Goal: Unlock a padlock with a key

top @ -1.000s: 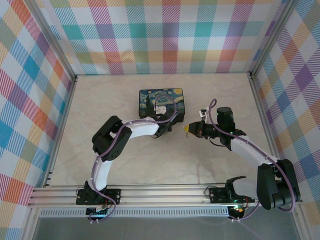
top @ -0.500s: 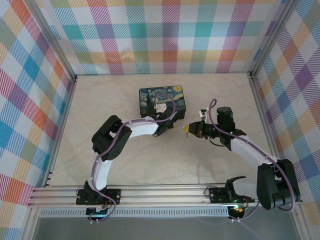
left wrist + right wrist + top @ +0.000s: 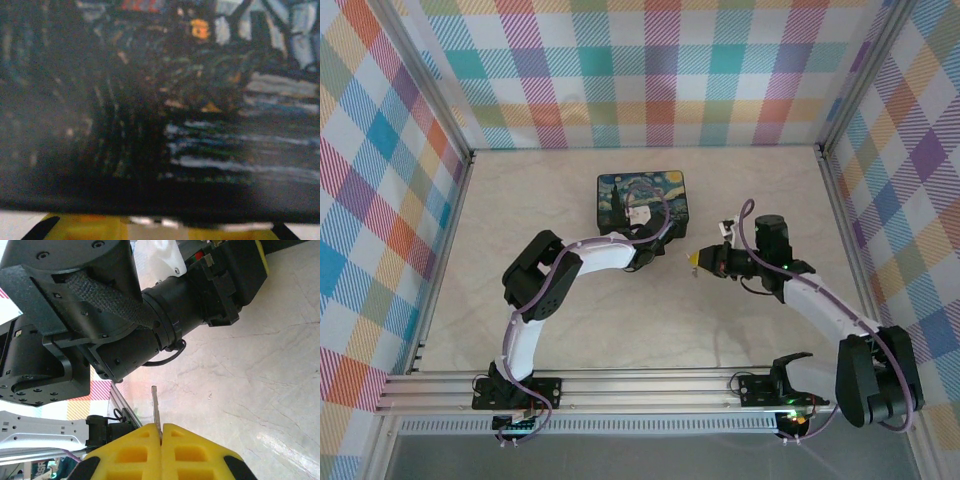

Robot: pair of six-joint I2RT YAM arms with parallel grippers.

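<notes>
Pinching the thin grey metal key [image 3: 155, 407], the right gripper [image 3: 694, 258] stands ready mid-frame; left gripper [image 3: 647, 253] state, at the dark painted tin [image 3: 642, 198], indeterminate; unlocking outstanding.

Layout around both claws
Close ahead of left claw [image 3: 653, 250]: tin box [image 3: 642, 198]; right claw [image 3: 694, 258] to its right, apart, key [image 3: 155, 407] between its fingertips.

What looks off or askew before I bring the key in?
Nothing looks spilled or damaged. The key sticks out of the shut right gripper, slightly skewed. One oddity: the left gripper sits close against the tin box, with a blurred silvery piece between its fingertips that I cannot identify.
</notes>
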